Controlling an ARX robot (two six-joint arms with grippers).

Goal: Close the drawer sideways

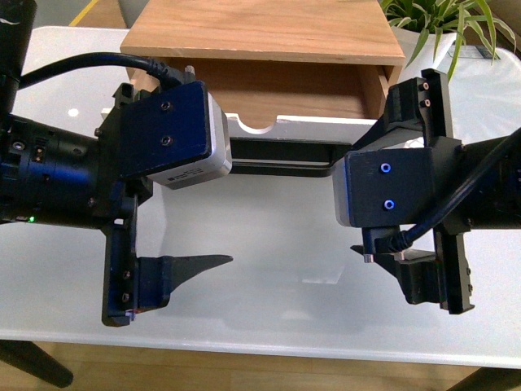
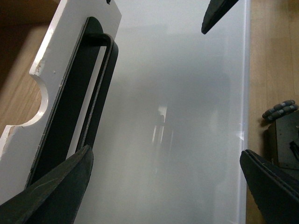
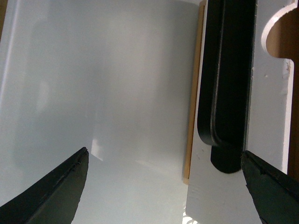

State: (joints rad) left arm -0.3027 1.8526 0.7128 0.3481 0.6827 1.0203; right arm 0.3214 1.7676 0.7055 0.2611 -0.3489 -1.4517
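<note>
The drawer (image 1: 313, 128) stands pulled out of a wooden box (image 1: 260, 32) at the back of the white table (image 1: 269, 269). Its white front has a half-round notch and a wide black bar handle (image 1: 281, 155). My left gripper (image 1: 224, 204) is open, turned sideways, in front of the handle's left end. One of its fingers (image 2: 56, 186) lies close by the handle (image 2: 91, 93). My right gripper (image 1: 356, 199) is open, turned sideways, at the handle's right end. In the right wrist view the handle end (image 3: 226, 93) lies just inside one finger (image 3: 271, 186). Both grippers hold nothing.
A potted plant (image 1: 444, 24) stands at the back right. The table's front edge (image 1: 260, 338) runs just below the grippers. In the left wrist view the wooden floor and a black object (image 2: 285, 135) show beyond the table edge.
</note>
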